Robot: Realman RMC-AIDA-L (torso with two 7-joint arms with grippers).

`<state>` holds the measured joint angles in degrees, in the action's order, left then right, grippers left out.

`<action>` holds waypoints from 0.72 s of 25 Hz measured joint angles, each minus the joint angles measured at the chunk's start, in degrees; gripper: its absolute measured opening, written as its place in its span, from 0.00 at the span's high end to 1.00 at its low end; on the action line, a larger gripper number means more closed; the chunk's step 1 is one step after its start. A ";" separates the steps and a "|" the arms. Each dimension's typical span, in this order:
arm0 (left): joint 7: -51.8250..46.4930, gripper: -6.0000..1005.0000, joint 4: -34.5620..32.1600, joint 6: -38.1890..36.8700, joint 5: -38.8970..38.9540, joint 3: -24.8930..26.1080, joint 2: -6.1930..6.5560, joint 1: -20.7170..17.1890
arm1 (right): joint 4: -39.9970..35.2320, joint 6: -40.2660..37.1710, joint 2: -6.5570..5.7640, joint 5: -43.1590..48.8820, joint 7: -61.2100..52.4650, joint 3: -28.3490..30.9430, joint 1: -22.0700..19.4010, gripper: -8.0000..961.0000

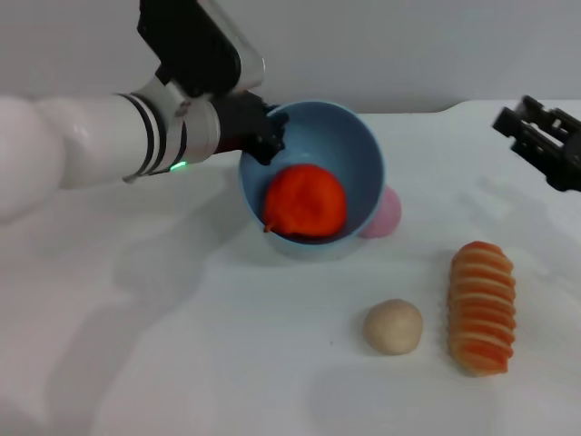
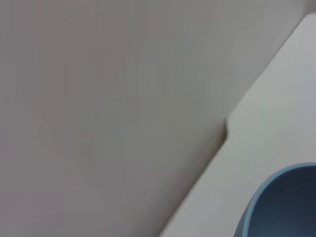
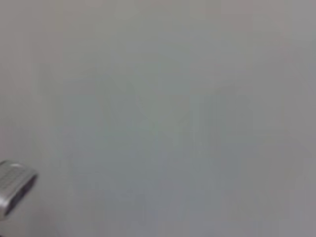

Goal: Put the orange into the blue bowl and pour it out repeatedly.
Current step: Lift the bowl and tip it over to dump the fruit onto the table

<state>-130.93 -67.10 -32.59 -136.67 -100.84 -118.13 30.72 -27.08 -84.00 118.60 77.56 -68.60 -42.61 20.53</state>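
Note:
The blue bowl [image 1: 349,150] is lifted off the table and tipped toward me, its mouth facing back toward me and up. Inside it, against the lower rim, lies the red-orange orange [image 1: 305,202]. My left gripper [image 1: 265,134] is shut on the bowl's rim on the left side. In the left wrist view only a piece of the blue bowl [image 2: 284,205] shows at the corner. My right gripper [image 1: 543,138] hovers far to the right, away from the bowl, holding nothing.
A pink ball [image 1: 385,213] peeks out behind the bowl. A beige ball [image 1: 393,326] and an orange-and-cream striped loaf [image 1: 481,306] lie on the white table [image 1: 182,345] at the front right. The wall rises behind the table.

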 joint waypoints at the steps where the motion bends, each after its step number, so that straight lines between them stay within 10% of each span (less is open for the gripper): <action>1: 0.00 0.99 -0.11 1.97 -1.32 -1.32 0.03 -0.64 | 0.86 -0.01 0.02 -0.01 1.07 1.04 -0.36 0.48; 18: 17.00 0.99 -2.11 50.29 -28.48 -23.54 -0.37 -19.13 | 2.49 -0.30 -0.12 -0.14 3.80 6.09 -1.00 0.49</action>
<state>-113.92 -69.21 17.71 -165.15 -124.37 -118.50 11.59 -24.60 -84.30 118.48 77.42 -64.80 -36.53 19.53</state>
